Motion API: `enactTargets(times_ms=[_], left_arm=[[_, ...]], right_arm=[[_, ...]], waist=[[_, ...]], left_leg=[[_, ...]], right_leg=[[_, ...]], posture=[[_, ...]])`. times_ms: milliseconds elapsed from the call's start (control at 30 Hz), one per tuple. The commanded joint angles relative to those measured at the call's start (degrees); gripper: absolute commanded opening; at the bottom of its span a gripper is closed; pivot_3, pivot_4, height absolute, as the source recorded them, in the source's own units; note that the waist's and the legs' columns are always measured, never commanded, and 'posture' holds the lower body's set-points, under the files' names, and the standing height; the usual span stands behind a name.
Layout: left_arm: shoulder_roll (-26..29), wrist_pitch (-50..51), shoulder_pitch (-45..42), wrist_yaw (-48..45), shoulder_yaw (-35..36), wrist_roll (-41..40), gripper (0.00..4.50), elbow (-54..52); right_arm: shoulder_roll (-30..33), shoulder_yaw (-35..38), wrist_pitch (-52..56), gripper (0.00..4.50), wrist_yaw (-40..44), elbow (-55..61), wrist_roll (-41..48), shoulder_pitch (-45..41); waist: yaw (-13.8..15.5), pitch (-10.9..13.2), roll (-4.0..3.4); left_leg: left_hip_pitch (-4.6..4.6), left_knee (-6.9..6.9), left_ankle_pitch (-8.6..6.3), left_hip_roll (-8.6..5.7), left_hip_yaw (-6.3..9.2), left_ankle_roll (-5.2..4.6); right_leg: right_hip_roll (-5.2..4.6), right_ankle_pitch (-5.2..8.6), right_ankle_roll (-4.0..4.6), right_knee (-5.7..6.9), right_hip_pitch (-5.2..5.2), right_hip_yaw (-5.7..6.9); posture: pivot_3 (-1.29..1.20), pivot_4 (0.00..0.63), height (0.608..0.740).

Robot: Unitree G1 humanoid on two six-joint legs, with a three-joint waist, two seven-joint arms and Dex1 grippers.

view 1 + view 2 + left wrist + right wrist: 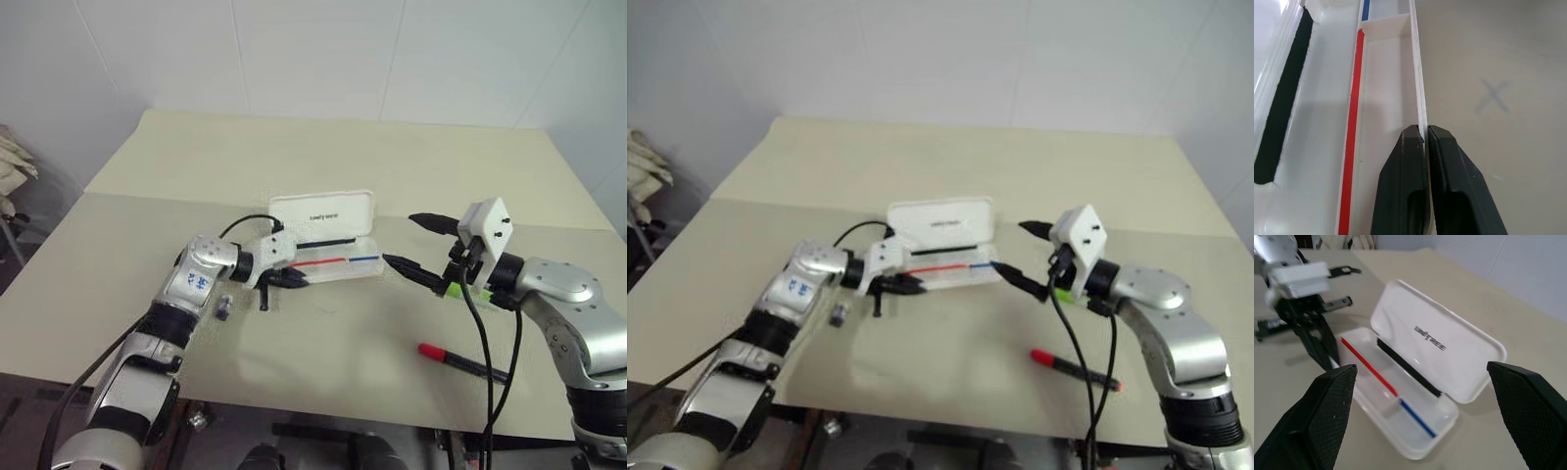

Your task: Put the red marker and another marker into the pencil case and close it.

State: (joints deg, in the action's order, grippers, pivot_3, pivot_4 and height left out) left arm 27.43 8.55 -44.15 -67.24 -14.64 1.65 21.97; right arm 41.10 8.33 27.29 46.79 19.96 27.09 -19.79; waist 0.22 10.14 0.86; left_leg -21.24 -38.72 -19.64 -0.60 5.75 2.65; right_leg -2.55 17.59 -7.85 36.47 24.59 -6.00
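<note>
Beige table [323, 176] is bearing the open pencil case [328, 211], its near wall pinched by the left gripper [291, 279]. Red marker [460, 360] is lying below and nearer than the wide-open right gripper [416, 243], the nearer arm, long axis crosswise.

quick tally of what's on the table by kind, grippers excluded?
Markers: 2, a red marker and a green marker lying under the right gripper
Pencil case: 1, the case, open, nothing in it, front wall pinched by the left gripper
Small dark object: 1, the object, too small to identify
Total: 4
</note>
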Motion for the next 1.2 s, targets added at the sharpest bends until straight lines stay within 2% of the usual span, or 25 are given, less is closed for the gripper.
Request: enactTargets(times_ms=[33, 167, 433, 600, 1100, 1200], left_arm=[[0.8, -0.6, 2.0, -1.2, -0.5, -1.4, 0.04, -6.7], [-0.6, -0.7, 3.1, -0.8, -0.8, -1.6, 0.04, -8.8], [-4.6, -4.0, 2.7, -0.7, -3.7, -1.1, 0.04, -8.6], [-4.6, -4.8, 2.6, -0.6, -4.6, -0.6, 0.04, -8.0], [-3.9, 3.6, 5.9, 0.6, -7.1, 0.1, 0.04, -14.1], [-4.3, 5.2, 5.7, 1.4, -6.8, -0.2, 0.81, -14.8]], right_arm=[[3.3, 5.0, -0.9, 4.5, 2.8, 1.2, 1.4, 3.4], [5.6, 7.6, -1.6, 4.5, 4.2, 0.5, 1.2, 7.0], [5.8, 10.3, -0.9, 4.5, 3.1, 3.0, 1.8, 10.8], [5.5, 11.0, -0.4, 4.5, 2.0, 4.9, 2.4, 12.7], [4.6, 10.6, 0.1, 4.5, -1.0, 6.5, 3.2, 13.6], [4.3, 10.0, 0.0, 4.5, -1.2, 6.5, 3.2, 13.3]], waist=[[0.2, 0.0, 0.0], [0.4, 0.0, 0.0], [0.5, 0.0, 0.01], [0.6, 0.0, 0.01], [1.1, 0.0, 0.01], [1.1, 0.0, 0.01]], left_leg=[[-0.01, 0.01, 0.0, 0.0, -0.01, 0.0], [-0.02, -0.02, -0.01, -0.03, -0.07, -0.02], [0.05, -0.21, 0.03, -0.05, -0.21, -0.03], [0.05, -0.22, 0.04, -0.04, -0.2, -0.04], [0.05, -0.24, 0.04, -0.07, -0.2, -0.04], [0.06, -0.24, 0.04, -0.07, -0.2, -0.04]], right_leg=[[0.0, 0.0, 0.0, -0.04, 0.0, 0.01], [0.0, 0.0, 0.0, -0.06, 0.0, 0.0], [0.06, -0.03, -0.04, 0.12, -0.07, -0.01], [0.07, -0.03, -0.04, 0.15, -0.07, -0.02], [0.05, -0.04, -0.06, 0.12, -0.1, -0.02], [0.05, -0.04, -0.06, 0.12, -0.1, -0.02]], posture=[[0.0, 0.15, 0.74], [0.0, 0.15, 0.74], [0.0, 0.15, 0.74], [0.0, 0.15, 0.74], [0.0, 0.15, 0.74], [0.0, 0.15, 0.74]])
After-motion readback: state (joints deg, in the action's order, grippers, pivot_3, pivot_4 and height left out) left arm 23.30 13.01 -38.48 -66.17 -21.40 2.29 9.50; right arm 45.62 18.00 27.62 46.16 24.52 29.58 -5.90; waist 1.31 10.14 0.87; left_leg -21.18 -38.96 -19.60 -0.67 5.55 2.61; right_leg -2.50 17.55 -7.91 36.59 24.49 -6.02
